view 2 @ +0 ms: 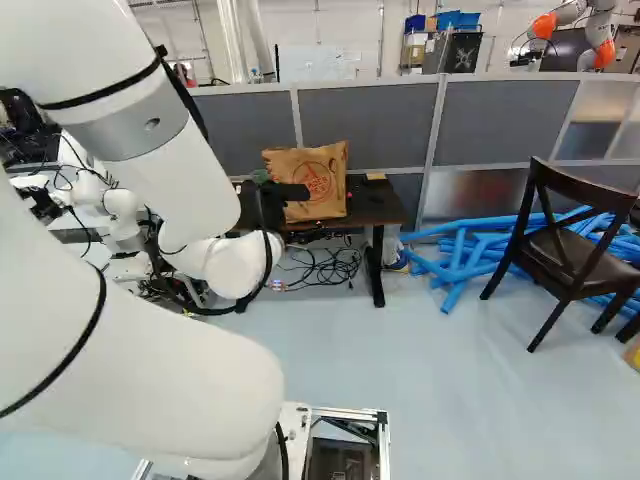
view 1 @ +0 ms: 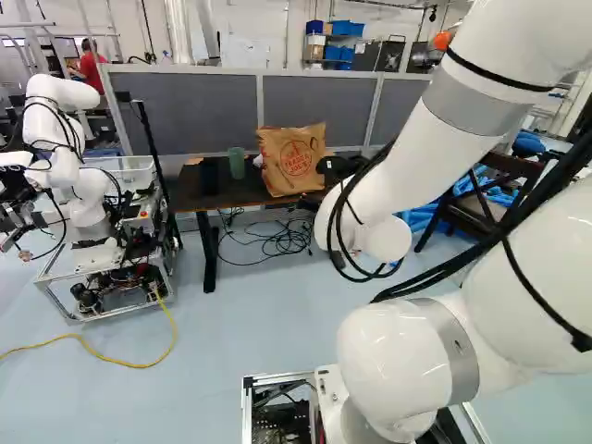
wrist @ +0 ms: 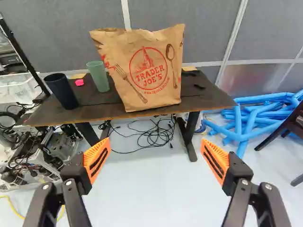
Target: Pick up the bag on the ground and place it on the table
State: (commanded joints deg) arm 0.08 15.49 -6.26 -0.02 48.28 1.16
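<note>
gripper (wrist: 156, 158) — fingers apart, nothing gripped | bag (wrist: 150, 71) upright on table (wrist: 210, 98), by its front edge, between the corners | placing looks done — at most, backing away left

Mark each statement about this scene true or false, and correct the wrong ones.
1. The paper bag stands on the table. True.
2. The claw is shut on the bag. False: its fingers stand wide apart, gripping nothing.
3. A green cup and a dark cup share the tabletop with the bag. True.
4. The blue tubes are piled on the table. False: they lie on the floor.
5. Black cables lie tangled beneath the table. True.
</note>
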